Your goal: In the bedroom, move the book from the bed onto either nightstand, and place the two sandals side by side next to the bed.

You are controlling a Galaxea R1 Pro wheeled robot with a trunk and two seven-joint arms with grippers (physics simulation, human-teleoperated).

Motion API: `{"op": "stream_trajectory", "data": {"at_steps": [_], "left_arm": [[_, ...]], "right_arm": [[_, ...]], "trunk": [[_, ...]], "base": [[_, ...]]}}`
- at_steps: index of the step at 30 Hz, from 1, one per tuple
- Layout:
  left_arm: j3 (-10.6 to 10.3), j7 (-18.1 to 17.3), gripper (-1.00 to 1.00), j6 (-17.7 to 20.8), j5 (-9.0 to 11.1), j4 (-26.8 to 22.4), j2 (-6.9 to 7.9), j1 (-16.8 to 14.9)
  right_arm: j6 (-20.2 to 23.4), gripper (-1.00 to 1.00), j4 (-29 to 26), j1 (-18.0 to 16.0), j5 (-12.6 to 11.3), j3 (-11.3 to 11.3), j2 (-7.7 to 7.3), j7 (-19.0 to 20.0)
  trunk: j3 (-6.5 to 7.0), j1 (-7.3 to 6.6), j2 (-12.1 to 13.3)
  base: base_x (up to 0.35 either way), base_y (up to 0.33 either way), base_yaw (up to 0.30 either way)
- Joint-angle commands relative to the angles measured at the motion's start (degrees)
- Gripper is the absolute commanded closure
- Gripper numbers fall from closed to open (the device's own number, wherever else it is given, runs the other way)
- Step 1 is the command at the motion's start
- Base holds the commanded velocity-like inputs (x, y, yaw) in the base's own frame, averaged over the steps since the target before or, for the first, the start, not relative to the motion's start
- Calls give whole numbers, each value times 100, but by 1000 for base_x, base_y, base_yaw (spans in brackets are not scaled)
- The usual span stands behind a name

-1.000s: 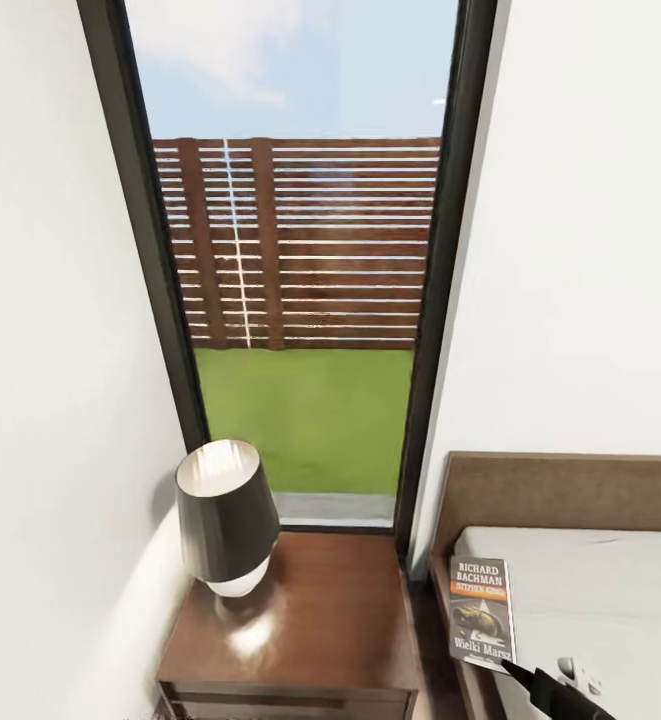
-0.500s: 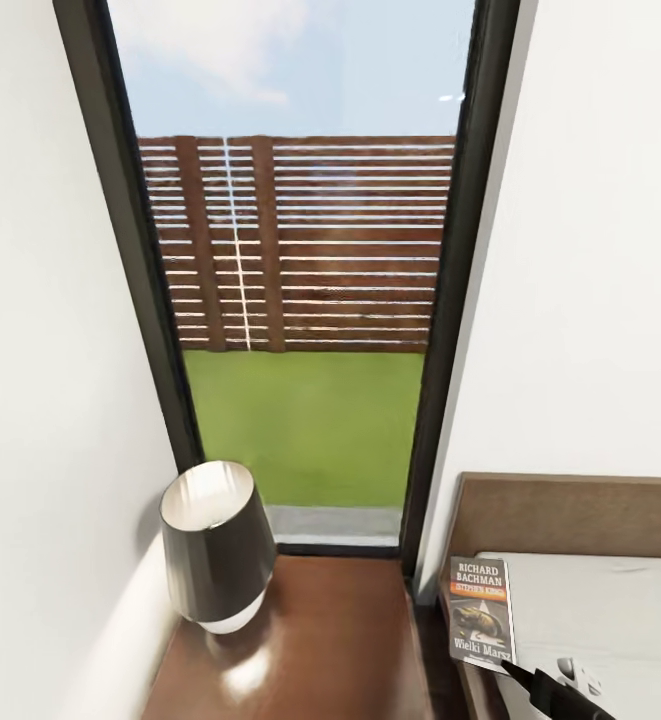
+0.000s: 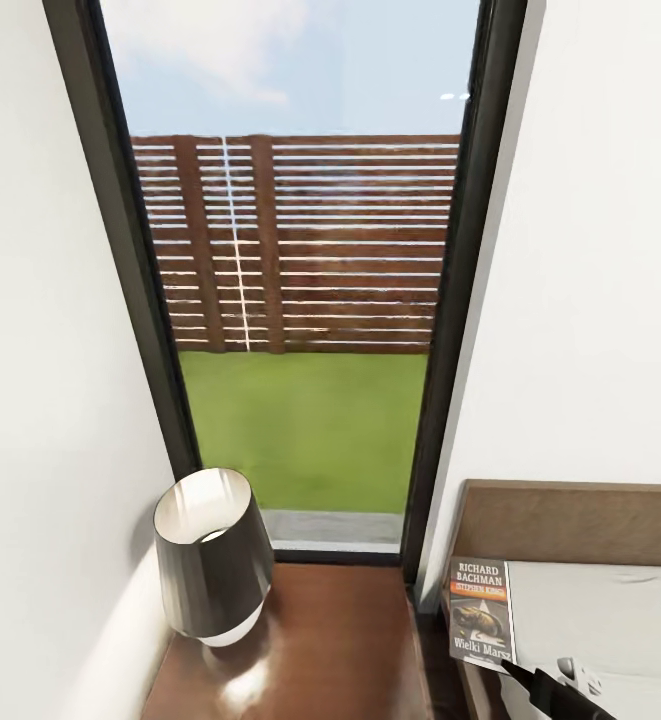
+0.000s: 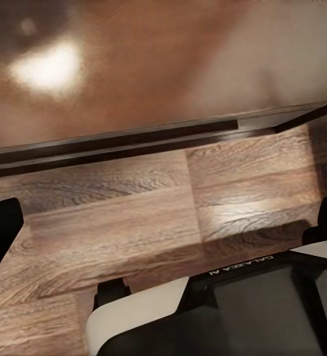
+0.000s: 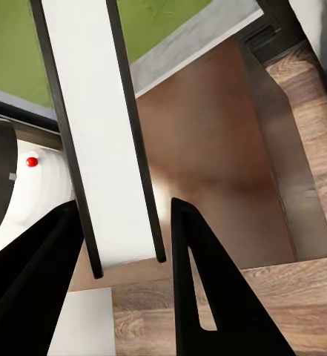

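Note:
The book [image 3: 481, 600], dark grey with white "RICHARD BACHMAN" lettering and an orange band, stands upright over the bed's left edge. My right gripper [image 3: 518, 668] is shut on its lower corner. In the right wrist view the book [image 5: 96, 133] runs edge-on between the two black fingers [image 5: 207, 297], above the glossy brown nightstand [image 5: 207, 148]. The nightstand [image 3: 340, 640] lies left of the book, with the dark-shaded lamp [image 3: 210, 550] on its left half. The white bed [image 3: 590, 600] is at the lower right. My left gripper [image 4: 163, 222] hangs open over the plank floor [image 4: 119, 222]. The sandals are out of view.
A tall dark-framed window [image 3: 300, 300] stands behind the nightstand, with white walls on both sides. The brown headboard [image 3: 570, 520] rises behind the mattress. The lamp's white base [image 5: 15, 185] sits well away from the book. My own base [image 4: 230, 311] is near the nightstand's front [image 4: 133, 67].
The whole head picture has shifted: the window has grown and the lamp and nightstand have slid lower, so the camera has moved forward. Book and right gripper hold the same spot in the picture.

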Motion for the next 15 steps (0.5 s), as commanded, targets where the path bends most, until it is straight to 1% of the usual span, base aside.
{"op": "stream_trajectory", "data": {"at_steps": [1,15], "left_arm": [[38,-21,-100,-24,-58,4,0,-5],[64,-51,-100,-24,-49,-5,18,-5]], "right_arm": [[36,100,1,-5,-21,-13,-1,20],[36,100,1,-5,-21,-13,-1,22]], "trunk": [[-13,4,-13],[-13,4,-13]], "base": [[2,0,0],[0,0,0]]}}
